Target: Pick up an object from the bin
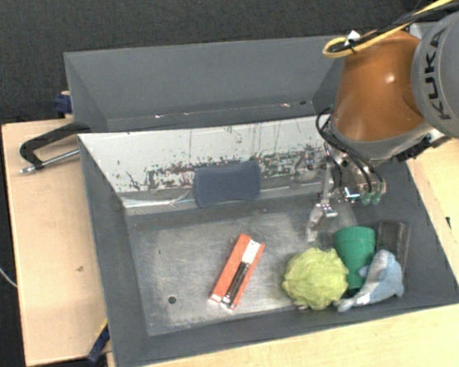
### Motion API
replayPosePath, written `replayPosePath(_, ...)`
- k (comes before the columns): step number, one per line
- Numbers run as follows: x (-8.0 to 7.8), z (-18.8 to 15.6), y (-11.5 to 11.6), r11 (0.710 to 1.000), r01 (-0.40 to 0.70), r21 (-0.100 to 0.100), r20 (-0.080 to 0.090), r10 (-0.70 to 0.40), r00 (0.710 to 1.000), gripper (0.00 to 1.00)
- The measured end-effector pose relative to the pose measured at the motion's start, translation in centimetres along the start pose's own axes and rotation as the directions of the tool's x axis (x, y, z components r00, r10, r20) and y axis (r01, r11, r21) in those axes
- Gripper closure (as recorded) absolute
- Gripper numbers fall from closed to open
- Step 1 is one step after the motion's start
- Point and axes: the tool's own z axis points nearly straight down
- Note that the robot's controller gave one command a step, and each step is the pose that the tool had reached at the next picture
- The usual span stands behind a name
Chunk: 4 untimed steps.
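My gripper (340, 192) hangs under the arm's orange cover at the right of the bin, above the floor near the back wall. Just below it stands a green plastic cup (355, 248). A yellow-green crumpled ball (316, 277) lies left of the cup. A light blue and white stuffed dolphin lies at the cup's lower right, and a small black block (392, 237) leans beside the cup at the right wall. None of these touches the gripper.
An orange and black flat box (237, 272) lies slantwise in the middle of the floor. A dark blue pad (226, 184) rests against the back wall. The arm reaches in over the right rim.
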Motion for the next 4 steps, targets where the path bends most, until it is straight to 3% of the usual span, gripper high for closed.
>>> replayPosePath(2, 0.2, 0.1, 0.5, 1.0, 0.028, 0.001, 0.008, -0.028, 1.0, 0.0)
replayPosePath(3, 2.8, 5.7, -1.3, 0.998, -0.056, 0.0, 0.017, 0.056, 0.998, 0.0)
replayPosePath(4, 4.2, 8.9, -1.1, 0.997, -0.071, 0.0, 0.025, 0.071, 0.997, 0.0)
